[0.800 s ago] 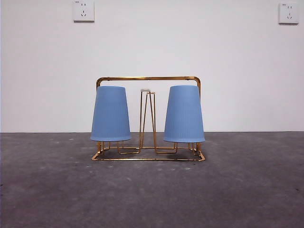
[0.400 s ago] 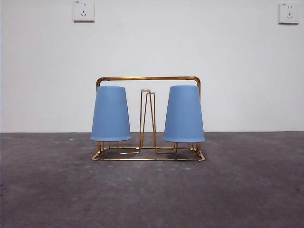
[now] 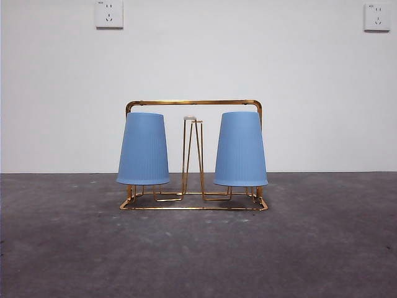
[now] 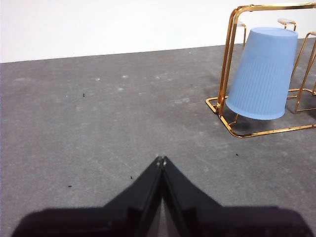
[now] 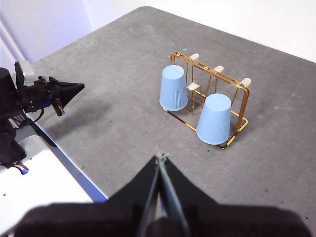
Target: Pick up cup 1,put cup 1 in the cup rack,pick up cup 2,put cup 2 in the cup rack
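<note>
Both grippers — left (image 4: 161, 159), right (image 5: 160, 157) — are clenched empty, away from two inverted blue cups (image 3: 143, 149) (image 3: 240, 149) on the gold cup rack (image 3: 193, 102).

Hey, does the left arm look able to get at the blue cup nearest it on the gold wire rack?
Probably yes. Bare grey table lies between the left gripper and that upside-down blue ribbed cup; only the gold wire rack frame's corner post stands beside it.

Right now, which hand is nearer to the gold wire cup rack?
Left. The left hand sits low on the table, off one end of the gold wire cup rack; the right hand hangs high, farther back.
</note>
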`<action>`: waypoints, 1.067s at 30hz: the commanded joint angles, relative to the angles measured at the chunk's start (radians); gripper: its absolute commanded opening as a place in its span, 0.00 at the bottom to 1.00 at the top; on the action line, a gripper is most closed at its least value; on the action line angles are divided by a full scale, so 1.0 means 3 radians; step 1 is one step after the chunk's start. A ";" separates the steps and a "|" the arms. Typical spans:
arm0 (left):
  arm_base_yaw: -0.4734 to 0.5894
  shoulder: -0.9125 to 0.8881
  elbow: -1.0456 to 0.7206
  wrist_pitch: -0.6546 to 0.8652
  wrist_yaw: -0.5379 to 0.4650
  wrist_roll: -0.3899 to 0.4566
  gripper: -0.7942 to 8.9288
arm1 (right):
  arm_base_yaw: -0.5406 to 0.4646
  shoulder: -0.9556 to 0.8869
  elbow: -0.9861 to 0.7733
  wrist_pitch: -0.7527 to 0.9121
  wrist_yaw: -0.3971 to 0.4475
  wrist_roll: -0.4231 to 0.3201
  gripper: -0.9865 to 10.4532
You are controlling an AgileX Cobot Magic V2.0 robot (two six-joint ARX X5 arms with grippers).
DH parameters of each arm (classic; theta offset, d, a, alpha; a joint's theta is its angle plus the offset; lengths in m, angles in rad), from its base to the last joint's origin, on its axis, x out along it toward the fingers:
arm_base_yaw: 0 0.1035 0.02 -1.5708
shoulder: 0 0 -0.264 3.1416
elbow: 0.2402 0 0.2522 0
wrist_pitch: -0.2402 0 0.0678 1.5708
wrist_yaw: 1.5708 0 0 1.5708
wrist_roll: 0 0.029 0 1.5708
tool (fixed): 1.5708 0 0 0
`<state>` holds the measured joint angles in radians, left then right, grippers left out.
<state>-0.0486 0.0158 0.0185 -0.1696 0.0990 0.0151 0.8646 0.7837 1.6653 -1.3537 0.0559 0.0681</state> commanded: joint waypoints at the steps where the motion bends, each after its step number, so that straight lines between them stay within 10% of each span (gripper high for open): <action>1: 0.0008 0.0001 -0.0034 0.0023 0.0018 -0.0015 0.08 | 0.0000 -0.0004 -0.0025 -0.0084 0.0014 0.0036 0.09; 8: 0.0008 0.0001 -0.0034 0.0023 0.0017 -0.0015 0.08 | -0.0576 -0.0057 -0.0047 0.0019 0.0201 -0.0337 0.09; 20: 0.0008 0.0001 -0.0034 0.0023 0.0018 -0.0017 0.08 | -0.2656 -0.0743 -0.1480 0.1665 -0.1110 -0.0660 0.09; 24: 0.0008 0.0001 -0.0034 0.0023 0.0018 -0.0015 0.08 | -0.2892 -0.1094 -0.2349 0.2425 -0.1472 -0.0666 0.09; 32: 0.0008 0.0001 -0.0034 0.0023 0.0018 -0.0015 0.08 | -0.2955 -0.1743 -0.3845 0.3412 -0.1216 -0.0666 0.09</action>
<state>-0.0486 0.0158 0.0185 -0.1696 0.0994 0.0147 -0.0208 0.2775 0.5518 -0.3534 -0.3183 -0.1284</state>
